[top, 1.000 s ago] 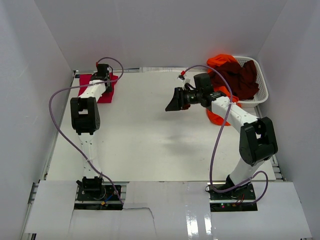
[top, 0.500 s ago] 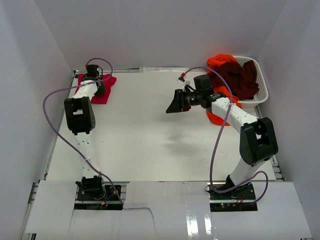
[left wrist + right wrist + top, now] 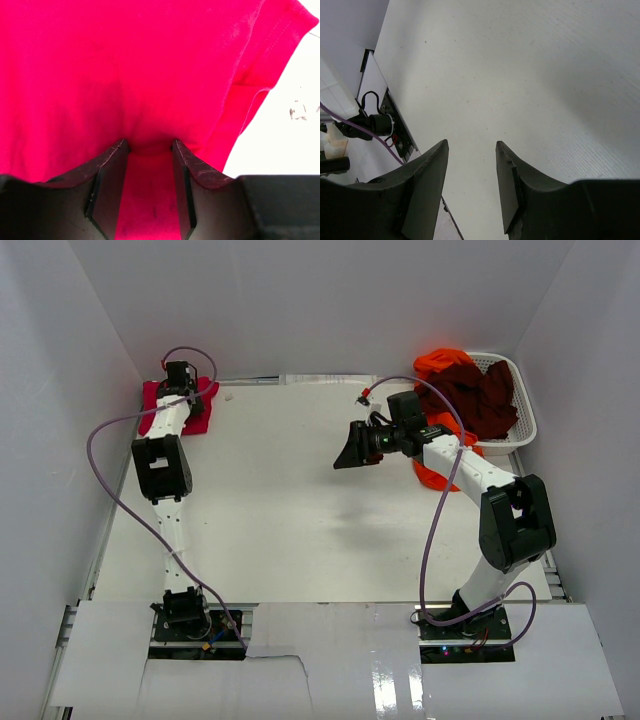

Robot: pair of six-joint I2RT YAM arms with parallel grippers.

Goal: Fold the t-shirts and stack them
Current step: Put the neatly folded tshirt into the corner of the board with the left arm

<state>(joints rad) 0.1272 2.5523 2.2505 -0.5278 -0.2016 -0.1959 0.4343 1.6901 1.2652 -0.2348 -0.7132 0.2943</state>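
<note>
The crimson-red t-shirt lies folded in the far left corner of the table and fills the left wrist view. My left gripper stands on it, its jaws apart and the fingertips pressed into the cloth, which puckers between them. My right gripper is open and empty, held above the bare middle of the table. The dark maroon t-shirt is heaped in the basket. The orange t-shirt shows behind the maroon one and hangs out below the basket under my right arm.
The white mesh basket stands at the far right against the wall. White walls close in the table on the left, back and right. A small white scrap lies on the table near the back.
My left gripper has moved back and to the left towards the corner, and the red t-shirt has slid with it. My right arm has barely moved.
</note>
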